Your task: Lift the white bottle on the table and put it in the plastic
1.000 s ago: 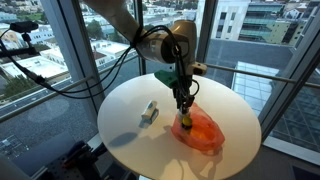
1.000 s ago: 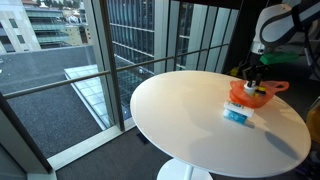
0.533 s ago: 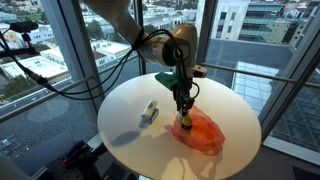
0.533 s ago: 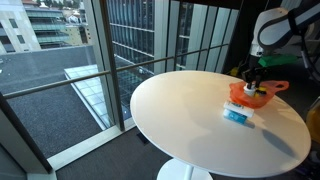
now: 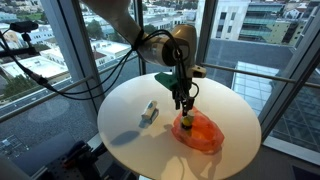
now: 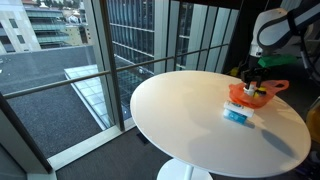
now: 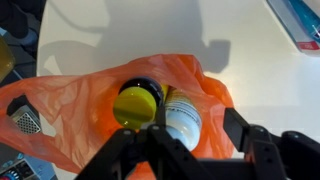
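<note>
The orange plastic bag (image 5: 203, 133) lies on the round white table (image 5: 130, 140). The white bottle (image 7: 183, 118) stands in the bag next to a dark bottle with a yellow cap (image 7: 136, 107). My gripper (image 7: 195, 130) is open just above them, with its fingers on either side of the white bottle and not touching it. In both exterior views the gripper (image 5: 182, 102) (image 6: 251, 78) hangs straight over the bag (image 6: 250, 98).
A small blue-and-white packet (image 5: 149, 113) (image 6: 237, 114) lies on the table beside the bag, and it also shows in the wrist view (image 7: 300, 28). A green object (image 5: 164, 78) sits behind the gripper. Windows and railings surround the table.
My gripper has stayed at about the same height over the bag. The bottles and the bag have stayed in place.
</note>
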